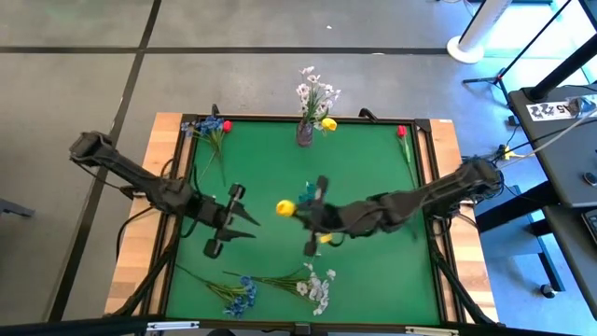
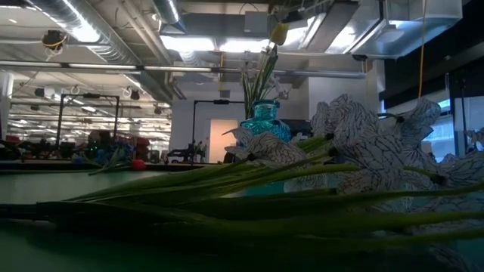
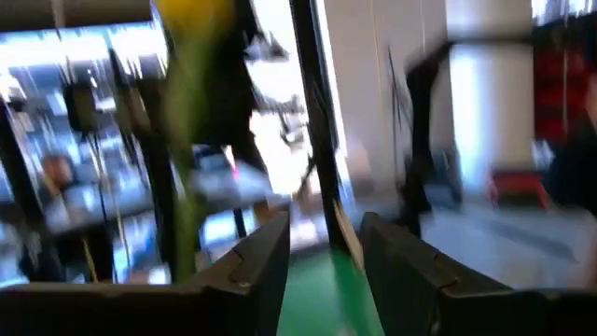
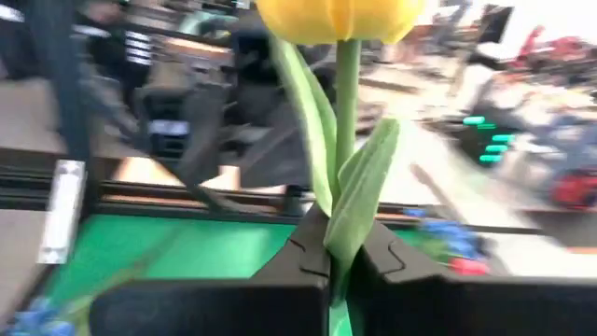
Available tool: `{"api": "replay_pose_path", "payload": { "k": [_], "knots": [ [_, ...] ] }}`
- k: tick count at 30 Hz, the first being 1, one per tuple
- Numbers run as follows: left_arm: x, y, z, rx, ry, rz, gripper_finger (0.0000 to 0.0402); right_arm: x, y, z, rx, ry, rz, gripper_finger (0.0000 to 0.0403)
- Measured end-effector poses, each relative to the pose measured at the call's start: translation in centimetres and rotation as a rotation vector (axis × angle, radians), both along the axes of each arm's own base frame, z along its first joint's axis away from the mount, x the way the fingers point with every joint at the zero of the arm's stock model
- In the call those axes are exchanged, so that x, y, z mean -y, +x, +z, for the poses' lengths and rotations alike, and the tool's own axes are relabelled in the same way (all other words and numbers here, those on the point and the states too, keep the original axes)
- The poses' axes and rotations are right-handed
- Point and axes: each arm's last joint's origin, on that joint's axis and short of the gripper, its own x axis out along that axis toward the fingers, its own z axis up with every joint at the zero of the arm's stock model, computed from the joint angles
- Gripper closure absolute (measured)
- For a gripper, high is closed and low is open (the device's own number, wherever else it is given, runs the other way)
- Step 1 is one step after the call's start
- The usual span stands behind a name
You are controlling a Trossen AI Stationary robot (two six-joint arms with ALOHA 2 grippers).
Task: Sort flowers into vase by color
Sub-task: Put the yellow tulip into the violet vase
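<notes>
My right gripper (image 1: 306,217) is over the middle of the green mat, shut on a yellow tulip-like flower whose bud (image 1: 284,207) points toward the left arm; the right wrist view shows bud (image 4: 340,17) and stem. My left gripper (image 1: 250,224) hovers open just left of it, touching nothing, its fingers (image 3: 261,266) apart. The vase (image 1: 305,133) stands at the mat's far edge with white sprays (image 1: 315,93) and a yellow bud (image 1: 328,123) in it; in the low view another, blue glass vase (image 2: 265,121) stands in front of it. My right gripper pinches the yellow flower's green stem (image 4: 338,245) between its two fingers, just below the leaves. The fingers come in about level from the table's right. The flower is lifted clear of the mat and sticks out past the fingertips, bud leading.
Blue blooms and a red bud (image 1: 210,128) lie at the far left corner, and a red flower (image 1: 403,138) at the far right. Blue flowers (image 1: 241,295) and white sprays (image 1: 317,287) lie along the near edge, filling the low view's foreground (image 2: 363,151). Wooden table rim (image 1: 163,187).
</notes>
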Motion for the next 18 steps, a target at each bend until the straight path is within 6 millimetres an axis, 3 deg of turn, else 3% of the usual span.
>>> {"api": "replay_pose_path", "payload": {
  "k": [3, 7, 14, 18],
  "knots": [
    [0.3, -1.1, -1.2, -0.185, 0.003, -0.021, 0.0265, 1.3, -1.6, 1.7, 0.012, -0.052, -0.152, 0.0390],
    [1.0, -1.6, -4.1, -0.281, -0.009, -0.058, 0.0265, 4.6, -1.3, 2.4, 0.019, -0.090, -0.306, 0.0397],
    [1.2, -2.1, -8.9, -0.270, -0.068, -0.055, 0.0264, 13.7, 0.9, 1.3, 0.004, -0.058, -0.468, 0.0398],
    [1.1, -2.3, -10.9, -0.293, -0.132, -0.053, 0.0264, 18.0, 1.8, 1.3, 0.099, -0.018, -0.490, 0.0396]
  ]
}}
